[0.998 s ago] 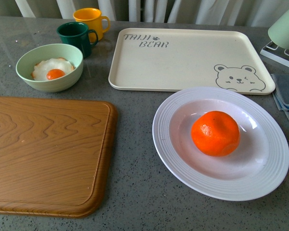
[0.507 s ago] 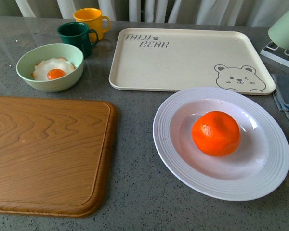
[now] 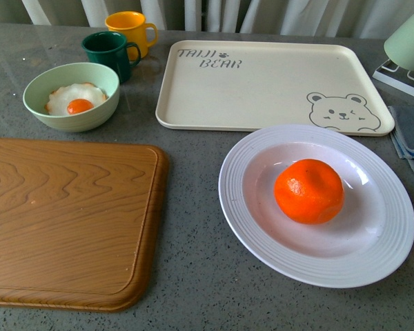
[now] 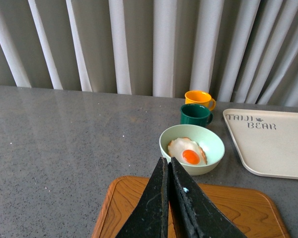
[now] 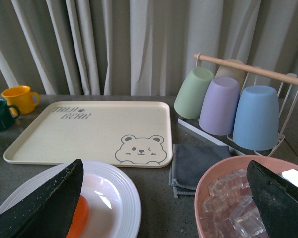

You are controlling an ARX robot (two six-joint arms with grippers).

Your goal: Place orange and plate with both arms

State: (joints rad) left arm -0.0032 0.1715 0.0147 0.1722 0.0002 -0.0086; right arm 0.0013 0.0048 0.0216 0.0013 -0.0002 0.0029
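The orange (image 3: 309, 191) lies in the well of the white ridged plate (image 3: 243, 207), at the right front of the grey table in the front view. Neither arm shows in that view. In the right wrist view my right gripper (image 5: 165, 198) is open, its black fingers (image 5: 49, 203) spread wide above the table. Part of the plate (image 5: 116, 198) and a sliver of the orange (image 5: 81, 215) show behind one finger. In the left wrist view my left gripper (image 4: 167, 166) is shut on nothing, above the far edge of the wooden board (image 4: 233, 203).
A wooden cutting board (image 3: 62, 221) lies front left. Behind it stand a pale green bowl with a fried egg (image 3: 72, 96), a green mug (image 3: 110, 54) and a yellow mug (image 3: 131, 29). A cream bear tray (image 3: 262, 86) lies behind the plate. A pink bowl of ice (image 5: 238, 198), a grey cloth (image 5: 193, 166) and a cup rack (image 5: 228, 106) stand right.
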